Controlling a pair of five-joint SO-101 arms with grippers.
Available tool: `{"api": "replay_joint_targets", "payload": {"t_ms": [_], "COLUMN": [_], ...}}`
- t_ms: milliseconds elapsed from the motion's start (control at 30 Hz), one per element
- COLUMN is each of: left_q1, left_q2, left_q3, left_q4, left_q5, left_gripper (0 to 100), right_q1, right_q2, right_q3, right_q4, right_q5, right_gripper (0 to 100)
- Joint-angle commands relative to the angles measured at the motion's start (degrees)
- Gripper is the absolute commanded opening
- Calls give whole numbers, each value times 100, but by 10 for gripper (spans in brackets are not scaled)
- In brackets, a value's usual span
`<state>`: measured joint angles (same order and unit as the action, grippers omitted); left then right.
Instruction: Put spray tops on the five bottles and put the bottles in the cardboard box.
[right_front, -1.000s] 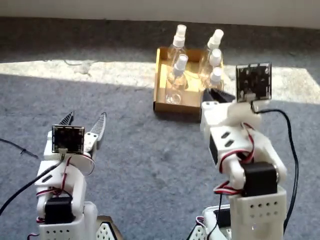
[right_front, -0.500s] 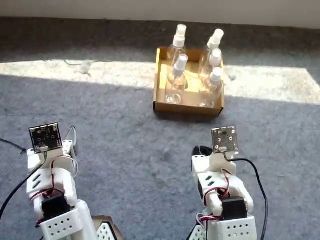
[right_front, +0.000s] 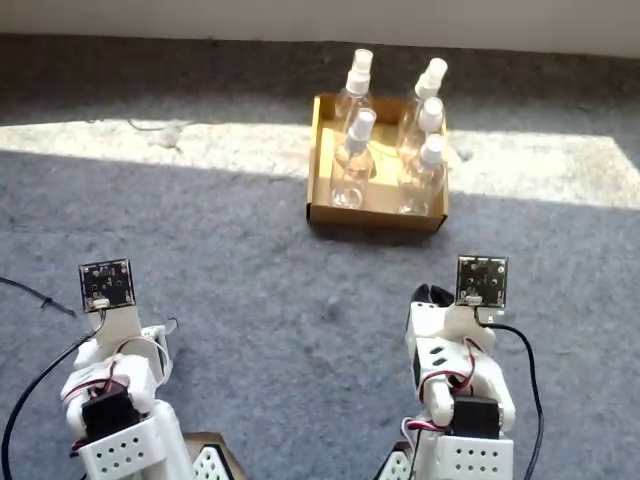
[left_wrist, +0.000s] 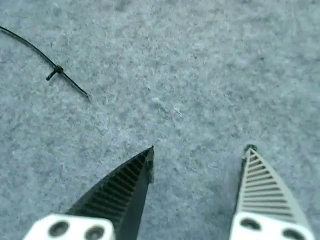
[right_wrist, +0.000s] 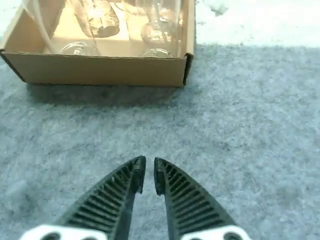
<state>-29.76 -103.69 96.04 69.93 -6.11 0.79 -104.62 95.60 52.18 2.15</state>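
Standing in cardboard box (right_front: 375, 216): five clear bottles (right_front: 352, 165) (white-topped).

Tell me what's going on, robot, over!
Left gripper open, right gripper shut, both empty. Five bottles, tops on, in box. Black cable on carpet by left gripper.

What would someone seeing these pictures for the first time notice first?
The cardboard box at the far side of the grey carpet, on a sunlit strip, with five clear bottles standing in it, all wearing white spray tops. Nearer, the left hand hangs open over bare carpet and the right hand, shut and empty, points toward the box.
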Motion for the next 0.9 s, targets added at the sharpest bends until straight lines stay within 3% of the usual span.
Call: {"api": "replay_joint_targets", "payload": {"t_ms": [0, 267, 867], "left_q1": [-48, -48, -48], "left_q2": [-57, -57, -57], "left_q3": [110, 110, 110], "left_q4": [492, 571, 571], "left_q5": [-35, -35, -35], "left_gripper": [258, 258, 258], "right_q1": [277, 330, 330], "right_q2": [-31, -75, -40], "right_q3": [866, 866, 866], "right_q4": [13, 2000, 1842], "right_q5": [35, 9, 26], "right_gripper": [7, 7, 7]}}
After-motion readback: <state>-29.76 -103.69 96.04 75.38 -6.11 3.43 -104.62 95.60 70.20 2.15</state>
